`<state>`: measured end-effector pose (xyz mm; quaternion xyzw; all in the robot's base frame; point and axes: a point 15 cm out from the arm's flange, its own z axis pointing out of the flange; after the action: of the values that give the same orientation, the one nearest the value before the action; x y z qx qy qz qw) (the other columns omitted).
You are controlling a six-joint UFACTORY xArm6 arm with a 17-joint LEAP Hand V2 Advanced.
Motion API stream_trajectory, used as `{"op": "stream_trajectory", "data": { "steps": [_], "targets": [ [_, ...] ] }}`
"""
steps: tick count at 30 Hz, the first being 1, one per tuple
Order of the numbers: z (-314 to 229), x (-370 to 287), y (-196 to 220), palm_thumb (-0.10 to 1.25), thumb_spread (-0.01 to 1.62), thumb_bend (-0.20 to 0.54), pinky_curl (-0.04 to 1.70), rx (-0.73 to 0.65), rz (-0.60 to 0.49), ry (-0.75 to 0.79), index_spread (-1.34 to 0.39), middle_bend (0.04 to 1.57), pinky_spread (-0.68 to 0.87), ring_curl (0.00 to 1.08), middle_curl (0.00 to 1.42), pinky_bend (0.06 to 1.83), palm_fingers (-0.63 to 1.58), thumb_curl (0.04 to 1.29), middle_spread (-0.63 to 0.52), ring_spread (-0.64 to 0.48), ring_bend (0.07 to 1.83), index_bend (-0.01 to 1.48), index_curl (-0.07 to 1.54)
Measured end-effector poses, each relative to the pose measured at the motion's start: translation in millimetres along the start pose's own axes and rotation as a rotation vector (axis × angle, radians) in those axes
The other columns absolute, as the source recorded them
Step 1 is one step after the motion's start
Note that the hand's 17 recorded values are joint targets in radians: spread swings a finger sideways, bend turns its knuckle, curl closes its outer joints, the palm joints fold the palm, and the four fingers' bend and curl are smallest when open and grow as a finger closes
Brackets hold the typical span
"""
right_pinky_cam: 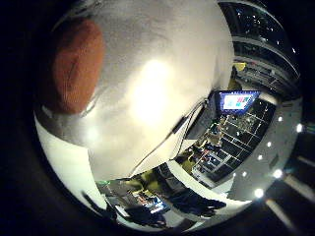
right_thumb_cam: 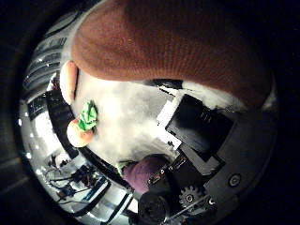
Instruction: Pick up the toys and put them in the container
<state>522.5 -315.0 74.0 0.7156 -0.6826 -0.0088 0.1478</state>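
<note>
A brown knitted toy fills much of the thumb side view, close against my palm; it also shows over the white table in the little finger side view. My right hand has black and white fingers curled in against the toy's underside. Further off on the table lies a small peach-coloured toy with green leaves, and a pale orange toy lies beside the brown one. No container shows in either view.
The table's edge runs past the leafy toy. A purple rounded thing shows beside my hand's geared parts; I cannot tell what it is. Beyond the table are room shelves and a lit screen.
</note>
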Motion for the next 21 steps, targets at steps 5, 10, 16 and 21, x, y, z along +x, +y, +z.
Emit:
{"op": "stream_trajectory", "data": {
  "steps": [5, 10, 16, 21],
  "targets": [
    [-29, 24, 8, 0.81, 0.9, -0.024, 0.6, 0.045, 0.037, 0.011, -0.4, 1.12, -0.36, 0.61, 0.72, 1.14, 1.23, 0.35, -0.22, -0.28, 1.2, 0.9, 0.68],
    [-72, 29, 12, 0.81, 0.97, -0.017, 0.73, 0.096, 0.049, 0.029, -0.33, 1.28, -0.29, 0.69, 0.78, 1.26, 1.13, 0.34, -0.18, -0.26, 1.29, 1.07, 0.8],
    [-127, 15, 37, 0.89, 1.08, 0.001, 0.84, 0.136, 0.068, 0.01, -0.28, 1.35, -0.24, 0.74, 0.78, 1.29, 1.09, 0.35, -0.15, -0.26, 1.32, 1.13, 0.84],
    [-184, -20, 56, 0.97, 1.14, 0.019, 0.9, 0.203, 0.047, 0.001, -0.27, 1.37, -0.22, 0.76, 0.77, 1.29, 1.08, 0.38, -0.13, -0.26, 1.32, 1.15, 0.85]
  ]
}}
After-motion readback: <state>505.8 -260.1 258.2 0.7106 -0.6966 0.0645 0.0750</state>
